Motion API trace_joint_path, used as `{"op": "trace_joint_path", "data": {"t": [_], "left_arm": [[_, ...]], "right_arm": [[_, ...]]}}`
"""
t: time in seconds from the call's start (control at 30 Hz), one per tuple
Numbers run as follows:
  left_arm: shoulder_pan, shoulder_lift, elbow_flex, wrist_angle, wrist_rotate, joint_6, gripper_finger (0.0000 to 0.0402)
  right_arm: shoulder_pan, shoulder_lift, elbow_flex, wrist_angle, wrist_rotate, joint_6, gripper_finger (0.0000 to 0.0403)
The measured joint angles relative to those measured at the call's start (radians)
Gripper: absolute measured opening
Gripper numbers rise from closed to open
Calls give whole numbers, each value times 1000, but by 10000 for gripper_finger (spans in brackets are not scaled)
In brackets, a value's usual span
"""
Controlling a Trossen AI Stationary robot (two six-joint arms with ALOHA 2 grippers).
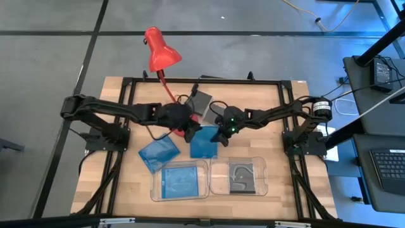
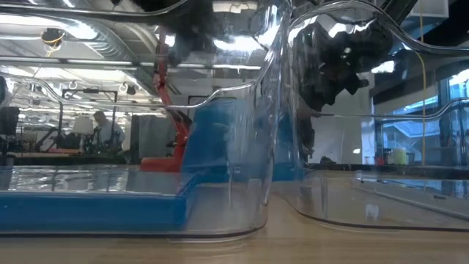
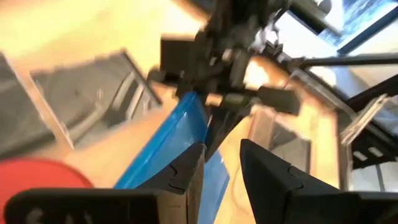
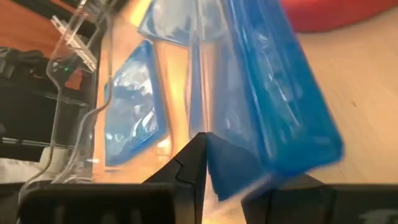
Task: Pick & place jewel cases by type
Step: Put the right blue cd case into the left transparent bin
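- My right gripper [image 1: 221, 134] sits near the middle of the worktop, open around the edge of a translucent blue jewel case [image 1: 204, 142]; the right wrist view shows that case [image 4: 267, 99] between the still-open fingers and tilted up off the wood.
- My left gripper [image 1: 185, 120] is just beside it, close to the red lamp base [image 1: 181, 133], which the arm mostly covers. In the left wrist view its fingers [image 3: 186, 168] stand slightly apart with the blue case's edge [image 3: 168, 146] showing between them; I cannot tell whether they touch it.
- A second blue case [image 1: 158, 152] lies flat left of the held one, toward the front edge.
- The left clear tray [image 1: 180, 180] at the front edge holds a blue case; the right clear tray [image 1: 238, 177] holds a dark grey case [image 1: 240, 175].
- Another dark case [image 1: 199, 101] lies toward the back edge, partly hidden by the arms.
- The low view looks through the tray walls, so the grippers are only dark blurs there.
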Motion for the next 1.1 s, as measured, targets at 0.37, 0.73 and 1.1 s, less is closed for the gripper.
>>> {"op": "trace_joint_path", "data": {"t": [0.37, 0.73, 1.1], "left_arm": [[-107, -165, 1, -11, -275, 127, 101], [-243, -177, 1, -31, -492, 230, 101], [-344, -202, 1, -137, -666, 247, 101]], "right_arm": [[-3, -98, 0, 24, 30, -132, 47], [-3, -272, 0, -7, 55, -208, 44], [-2, -558, 0, -231, 227, -342, 43]]}}
